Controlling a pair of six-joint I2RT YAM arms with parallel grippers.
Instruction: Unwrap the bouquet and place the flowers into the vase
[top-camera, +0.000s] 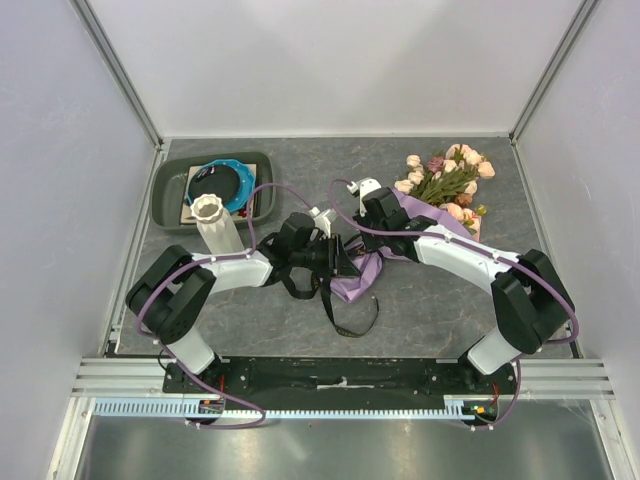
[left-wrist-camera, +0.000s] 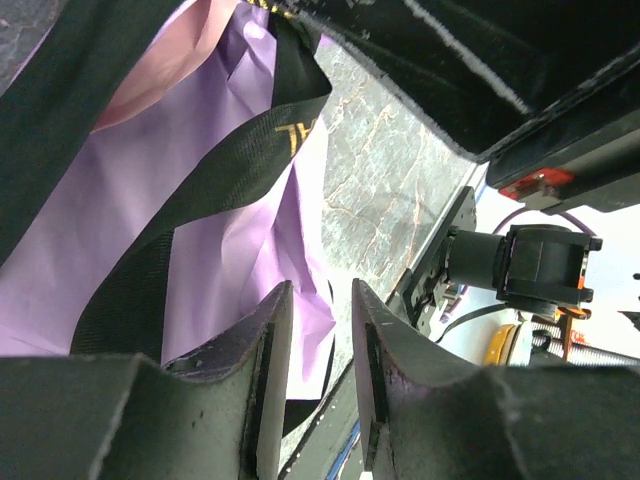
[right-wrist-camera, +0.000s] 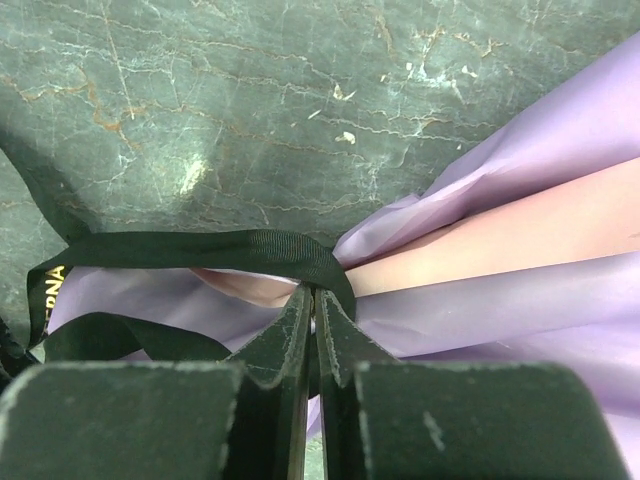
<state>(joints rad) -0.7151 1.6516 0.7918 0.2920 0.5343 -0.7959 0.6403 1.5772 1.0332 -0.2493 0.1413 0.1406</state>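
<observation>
Your right gripper (right-wrist-camera: 312, 300), closest to the lens, has its two dark fingers pressed together on the black ribbon (right-wrist-camera: 200, 245), right where the band cinches the neck of the bouquet (right-wrist-camera: 500, 290). The wrapping is lilac outside with a pink fold showing within. Gold lettering shows on a ribbon tail at the left edge of that wrist view.

Your left gripper (left-wrist-camera: 320, 292) hangs just beside the same wrapping from the other side. Its fingers stand a narrow gap apart with nothing between them, and a broad strip of ribbon runs across the lilac sheet just beyond its tips.

Seen from above, both arms meet at mid-table over the bouquet's stem end. Loose ribbon tails trail toward the near edge of the grey marbled table (top-camera: 420, 310). The bouquet lies on its side right of centre, wrapped and tied. The flowers (top-camera: 447, 178), peach, cream and mauve roses, fan toward the far right corner.

The vase (top-camera: 214, 225), white and ribbed, stands upright on the left, close by your left arm's forearm and well apart from the bouquet. Just behind it sits a dark grey tray (top-camera: 165, 195) holding a blue ring (top-camera: 222, 165).
</observation>
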